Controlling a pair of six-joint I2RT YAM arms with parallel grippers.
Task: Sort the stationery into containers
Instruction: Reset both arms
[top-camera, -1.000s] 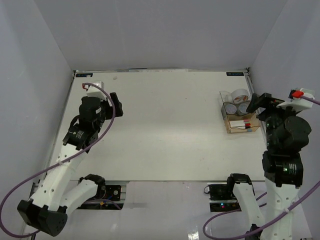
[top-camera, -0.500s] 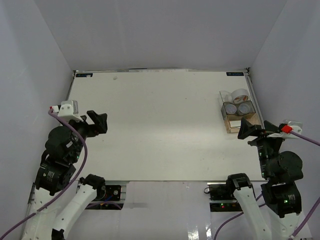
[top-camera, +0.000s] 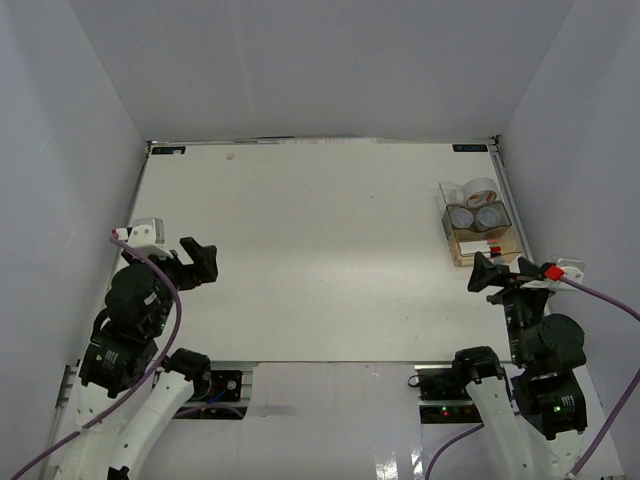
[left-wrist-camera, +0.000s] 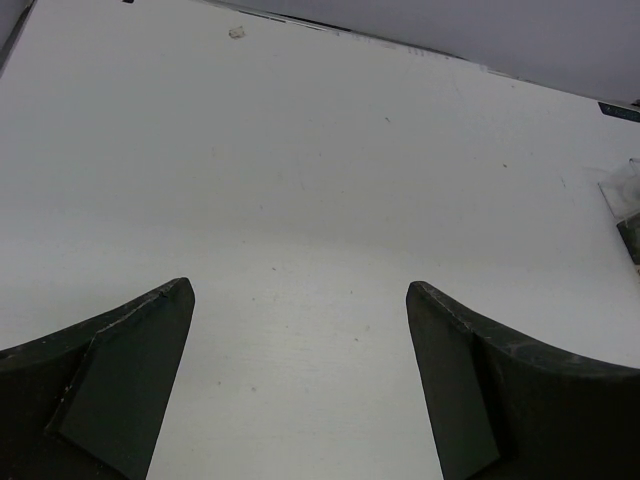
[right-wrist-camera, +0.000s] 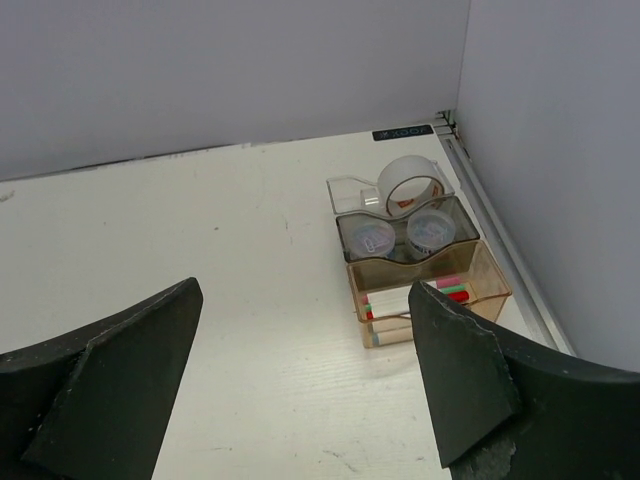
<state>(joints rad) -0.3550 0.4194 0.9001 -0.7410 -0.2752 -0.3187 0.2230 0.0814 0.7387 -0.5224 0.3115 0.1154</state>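
The organiser (top-camera: 458, 256) stands at the table's right edge. Its clear back compartment holds the beige tape roll (top-camera: 481, 190). The grey middle compartment holds two round clear tubs (top-camera: 463, 215). The tan front section holds several white markers (top-camera: 489, 248). In the right wrist view the organiser (right-wrist-camera: 356, 275), tape roll (right-wrist-camera: 411, 186), tubs (right-wrist-camera: 372, 238) and markers (right-wrist-camera: 405, 302) with pink, green and red caps show ahead. I cannot make out the small clear ring. My right gripper (top-camera: 486, 272) (right-wrist-camera: 303, 300) is open and empty, just in front of the organiser. My left gripper (top-camera: 201, 262) (left-wrist-camera: 298, 290) is open and empty over bare table at the near left.
Grey walls close the table (top-camera: 320, 230) on the left, back and right. A metal rail (right-wrist-camera: 505, 255) runs along the right edge beside the organiser. A small speck (left-wrist-camera: 237, 32) lies near the far left corner.
Both arms have drawn back toward the near edge. The left gripper came from the far left, the right gripper from above the organiser. Both stayed open and empty.
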